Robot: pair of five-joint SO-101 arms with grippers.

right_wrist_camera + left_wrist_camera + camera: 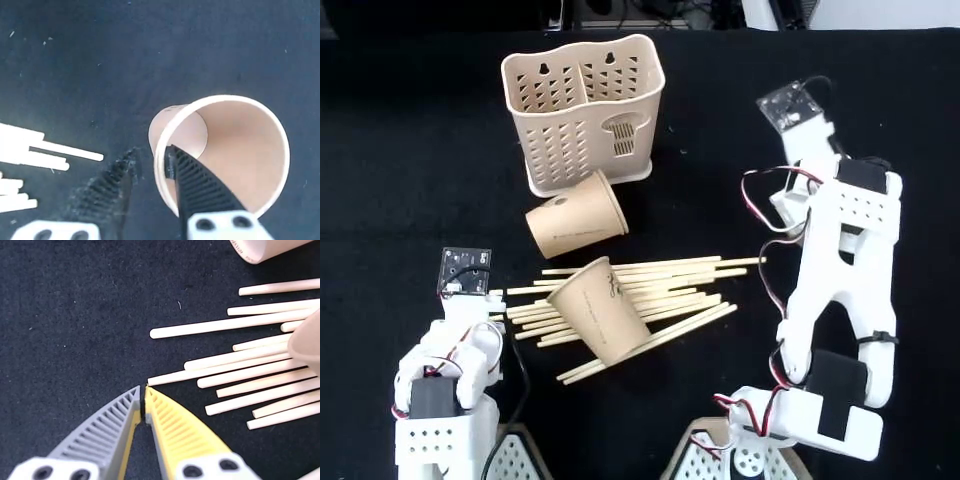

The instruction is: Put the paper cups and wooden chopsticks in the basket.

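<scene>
1. A black cloth (400, 180) lies flat and runs to nearly every edge of the high view.
2. Close up in the wrist views, its weave carries pale lint specks (179, 305) (small and scattered).
3. Beyond its far edge, at top centre, a dark clutter of cables (650, 10) sits in shadow.
4. At the upper right corner, a pale surface (880, 12) is brightly lit.

Dark print on one paper cup (601, 312) cannot be read.
</scene>
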